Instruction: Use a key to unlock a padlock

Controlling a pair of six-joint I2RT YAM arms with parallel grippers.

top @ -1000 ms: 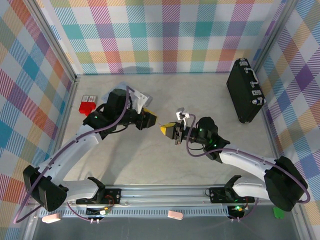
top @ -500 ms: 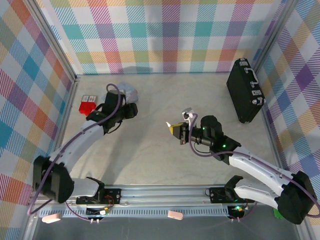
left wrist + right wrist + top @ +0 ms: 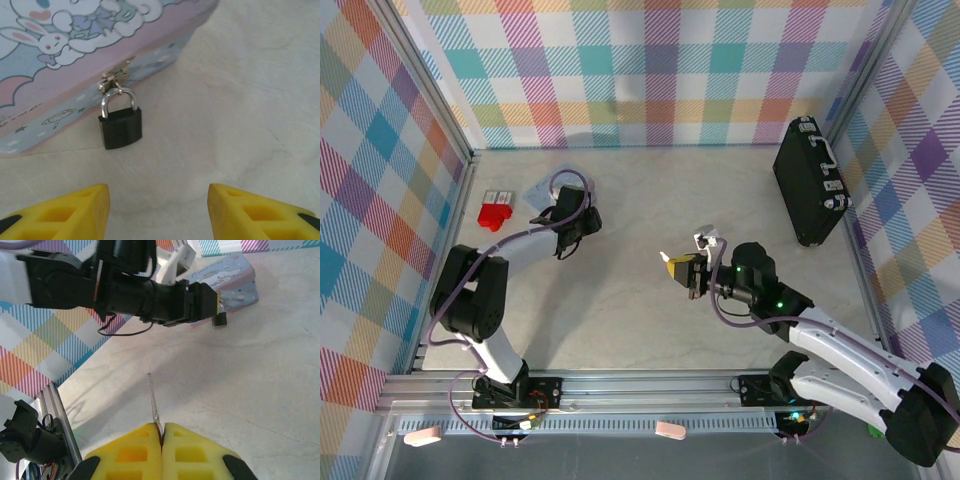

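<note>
Tin [image 3: 50, 55] behind padlock [image 3: 120, 129], case [image 3: 810, 182] well apart

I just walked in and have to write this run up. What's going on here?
The right pincer is shut on the key, whose thin blade sticks out in front of it. The left pincer is open and holds nothing. It faces the padlock, which hangs from the latch of the pastel bunny tin. The key and padlock are well apart, so unlocking has not begun.

tin [image 3: 60, 75] cropped, key [image 3: 152, 396] bow hidden in right gripper [image 3: 162, 427]
</note>
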